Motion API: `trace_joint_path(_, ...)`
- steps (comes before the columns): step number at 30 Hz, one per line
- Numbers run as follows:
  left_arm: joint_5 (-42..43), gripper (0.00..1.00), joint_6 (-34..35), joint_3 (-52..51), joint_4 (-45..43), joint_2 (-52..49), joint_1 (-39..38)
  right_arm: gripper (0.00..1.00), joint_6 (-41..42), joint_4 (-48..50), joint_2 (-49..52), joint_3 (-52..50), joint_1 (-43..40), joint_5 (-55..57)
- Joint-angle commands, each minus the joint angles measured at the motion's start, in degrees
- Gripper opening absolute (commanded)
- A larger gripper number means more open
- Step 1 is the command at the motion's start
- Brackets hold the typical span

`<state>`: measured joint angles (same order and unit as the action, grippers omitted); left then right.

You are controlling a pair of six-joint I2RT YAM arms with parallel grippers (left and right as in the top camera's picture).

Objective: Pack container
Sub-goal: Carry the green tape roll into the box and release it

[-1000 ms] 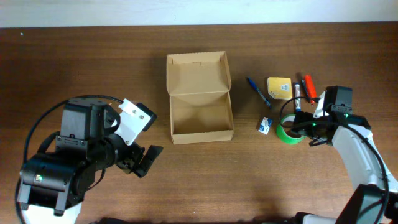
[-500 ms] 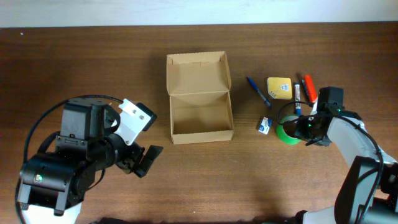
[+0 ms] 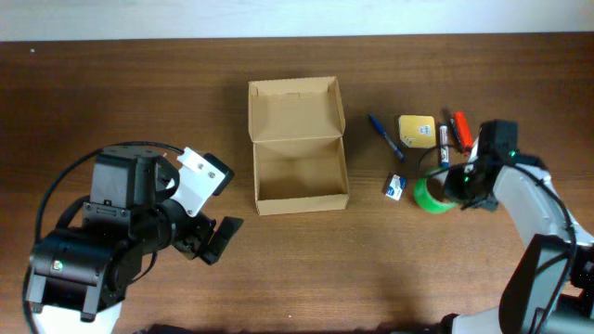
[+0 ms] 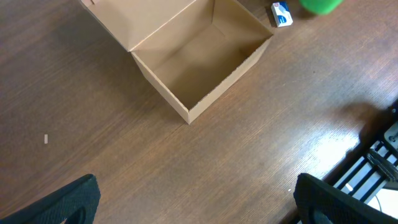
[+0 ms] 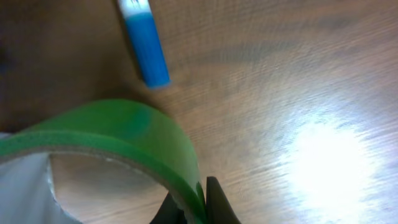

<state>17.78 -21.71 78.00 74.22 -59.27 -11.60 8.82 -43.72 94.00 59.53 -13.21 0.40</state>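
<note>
Right wrist: right gripper (image 5: 189, 205) jaws pinch green tape roll (image 5: 124, 134) wall between them, left gripper (image 4: 199, 199) gapes empty, container (image 4: 231, 82) likely light, flimsy; grab a sidewall.

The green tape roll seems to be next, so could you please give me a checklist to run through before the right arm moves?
1. Box open and empty: ok.
2. Lid folded back, off the opening: ok.
3. Right claw astride the wall of the tape roll: ok.
4. Grip firm enough to lift: cannot tell.
5. Straight path to the box: a small blue packet lies between, so not ok for sliding; lifting first looks safer.
6. Left claw open and away from the box: ok.
</note>
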Motion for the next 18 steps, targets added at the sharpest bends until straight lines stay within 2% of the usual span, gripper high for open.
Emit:
trace_joint_path(1,0.0,1.00,-1.1,0.8,0.0,0.0,0.3,0.04,0.1,-2.8,-0.1,7.8,-0.3,-0.2)
trace_joint_path(8,0.0,1.00,-1.1,0.8,0.0,0.0,0.2,0.04,0.0,-9.0,-0.1,21.5,2.2,-8.1)
trace_joint_path(13,0.0,1.00,-1.1,0.8,0.0,0.0,0.3,0.04,0.0,-8.6,-0.1,27.9,10.6,-8.6)
trace_joint_path(18,0.0,1.00,-1.1,0.8,0.0,0.0,0.3,0.04,0.0,-4.5,-0.1,29.2,19.1,-8.6)
